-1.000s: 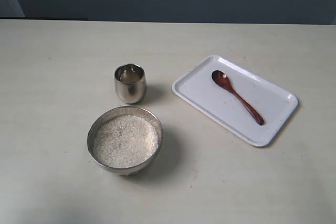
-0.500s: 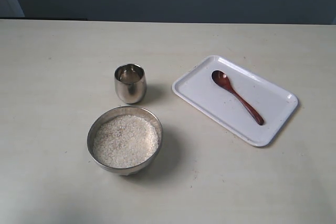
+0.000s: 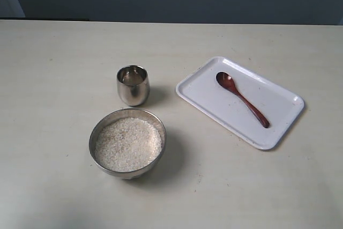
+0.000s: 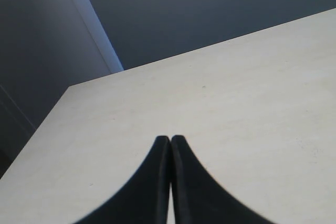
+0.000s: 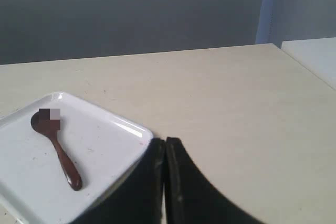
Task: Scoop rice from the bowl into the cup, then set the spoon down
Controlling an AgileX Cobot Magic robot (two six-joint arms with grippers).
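Note:
The wide steel bowl (image 3: 127,143) stands on the table, filled with white rice (image 3: 128,144). Just behind it is the small steel cup (image 3: 133,85), upright. The reddish-brown spoon (image 3: 241,99) lies on a white tray (image 3: 278,132) to the right, head toward the cup; it also shows in the right wrist view (image 5: 56,149). No gripper appears in the exterior view. My left gripper (image 4: 170,140) is shut with nothing in it, over bare table. My right gripper (image 5: 165,141) is shut and empty, beside the tray's corner (image 5: 134,129).
The beige table (image 3: 53,68) stretches around the objects, with a dark wall behind it. The table's far edge and a corner show in the left wrist view. A white surface (image 5: 315,56) sits past the table edge in the right wrist view.

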